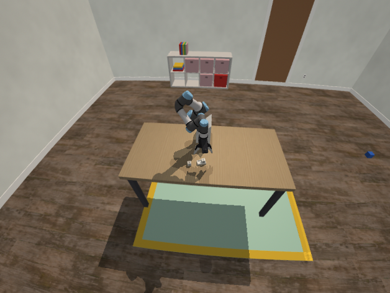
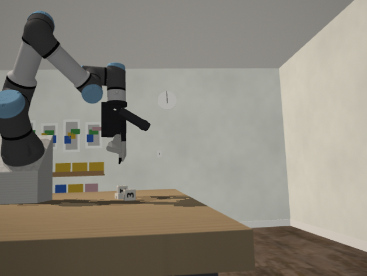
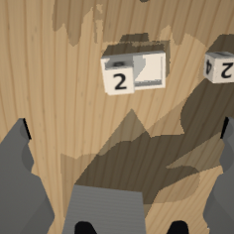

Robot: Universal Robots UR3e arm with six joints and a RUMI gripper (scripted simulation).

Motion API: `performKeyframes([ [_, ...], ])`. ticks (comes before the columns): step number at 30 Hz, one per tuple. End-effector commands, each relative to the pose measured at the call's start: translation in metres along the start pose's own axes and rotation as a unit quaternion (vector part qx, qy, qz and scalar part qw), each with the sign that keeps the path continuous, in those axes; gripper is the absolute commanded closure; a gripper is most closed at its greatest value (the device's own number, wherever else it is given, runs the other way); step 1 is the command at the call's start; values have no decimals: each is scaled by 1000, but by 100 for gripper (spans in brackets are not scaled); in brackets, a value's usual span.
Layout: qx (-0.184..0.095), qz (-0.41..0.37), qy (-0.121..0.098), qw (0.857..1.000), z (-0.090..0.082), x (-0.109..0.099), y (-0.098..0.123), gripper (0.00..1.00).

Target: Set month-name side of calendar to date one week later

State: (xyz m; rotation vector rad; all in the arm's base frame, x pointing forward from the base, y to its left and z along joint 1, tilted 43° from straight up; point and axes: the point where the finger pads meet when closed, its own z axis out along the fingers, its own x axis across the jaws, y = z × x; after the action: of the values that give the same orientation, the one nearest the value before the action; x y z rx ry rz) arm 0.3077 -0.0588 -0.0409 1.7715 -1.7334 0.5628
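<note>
While hanging above table (image 2: 124, 225), gripper (image 2: 121, 158) spread wide, holding nothing; in wrist view, tray (image 3: 149, 69) upper centre with cube (image 3: 119, 80) reading "2"; loose cube (image 3: 220, 66) upper right, reading "2", "4"

matt wood surface (image 3: 45, 99) with fine straight grain, pale tan.
the two cubes (image 3: 119, 75) (image 3: 220, 66) and the tray (image 3: 149, 69) look like smooth matt white plastic or painted wood with black printed digits; the fingers are dull grey, unglossy; the arm (image 2: 68, 64) has satin white and dark shells with blue caps.
</note>
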Motion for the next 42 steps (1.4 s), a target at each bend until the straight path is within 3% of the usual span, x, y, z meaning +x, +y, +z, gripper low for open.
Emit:
performKeyframes([
  [1,2,-22,0,1000,0,-2,0,0],
  [22,2,-45,0,999,0,-4,1,0],
  [23,2,-45,0,999,0,-4,1,71],
  [42,2,-45,0,999,0,-4,1,71],
])
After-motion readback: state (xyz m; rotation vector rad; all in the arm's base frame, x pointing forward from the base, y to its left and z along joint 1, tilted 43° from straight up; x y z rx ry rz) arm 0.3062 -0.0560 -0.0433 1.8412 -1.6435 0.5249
